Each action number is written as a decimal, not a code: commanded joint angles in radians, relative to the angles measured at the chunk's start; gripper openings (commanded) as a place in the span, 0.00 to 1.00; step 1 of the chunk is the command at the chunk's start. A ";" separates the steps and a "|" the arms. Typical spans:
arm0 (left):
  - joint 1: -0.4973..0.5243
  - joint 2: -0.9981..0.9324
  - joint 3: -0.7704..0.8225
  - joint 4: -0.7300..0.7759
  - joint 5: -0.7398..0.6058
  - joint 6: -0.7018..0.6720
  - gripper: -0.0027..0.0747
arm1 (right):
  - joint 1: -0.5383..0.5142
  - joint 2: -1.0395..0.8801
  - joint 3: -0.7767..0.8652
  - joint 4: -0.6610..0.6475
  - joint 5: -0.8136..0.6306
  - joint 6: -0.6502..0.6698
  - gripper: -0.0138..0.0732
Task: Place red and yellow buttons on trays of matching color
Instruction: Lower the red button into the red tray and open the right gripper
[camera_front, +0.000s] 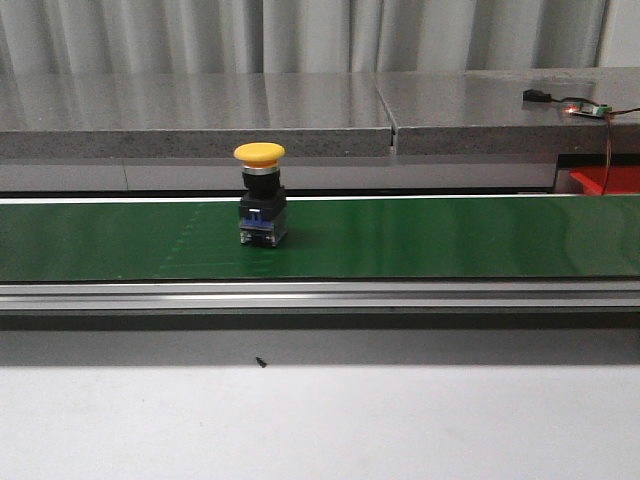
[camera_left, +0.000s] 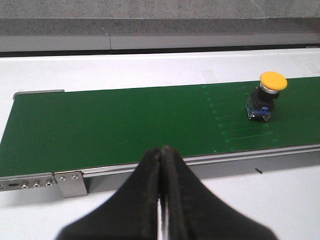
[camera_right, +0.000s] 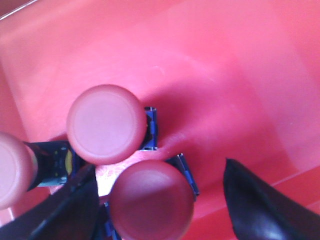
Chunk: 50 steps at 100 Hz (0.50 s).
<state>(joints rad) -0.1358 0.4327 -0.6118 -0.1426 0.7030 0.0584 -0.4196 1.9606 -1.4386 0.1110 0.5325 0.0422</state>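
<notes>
Left gripper (camera_left: 161, 200): fingers pressed together, holding nothing, hanging over the white table (camera_front: 320, 420) just short of the belt's near rail.
Conveyor belt (camera_front: 450, 240): green; carries one yellow button (camera_front: 261, 195), upright, left of the belt's middle in the front view.
Red tray (camera_right: 225, 65): holds three red buttons bunched together, caps up: one (camera_right: 106, 123), one (camera_right: 151, 199), and one (camera_right: 12, 170) cut by the frame edge.
Right gripper (camera_right: 160, 200): fingers spread wide, straddling the lower red button; whether they touch it is unclear.
</notes>
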 joint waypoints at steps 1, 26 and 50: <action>-0.007 0.006 -0.027 -0.010 -0.080 -0.008 0.01 | -0.001 -0.096 -0.022 0.005 -0.044 -0.023 0.77; -0.007 0.006 -0.027 -0.010 -0.080 -0.008 0.01 | -0.001 -0.252 0.017 0.005 -0.011 -0.027 0.77; -0.007 0.006 -0.027 -0.010 -0.080 -0.008 0.01 | 0.020 -0.459 0.101 0.020 0.007 -0.034 0.77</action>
<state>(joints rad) -0.1358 0.4327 -0.6118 -0.1426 0.7030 0.0584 -0.4125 1.6164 -1.3349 0.1151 0.5702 0.0254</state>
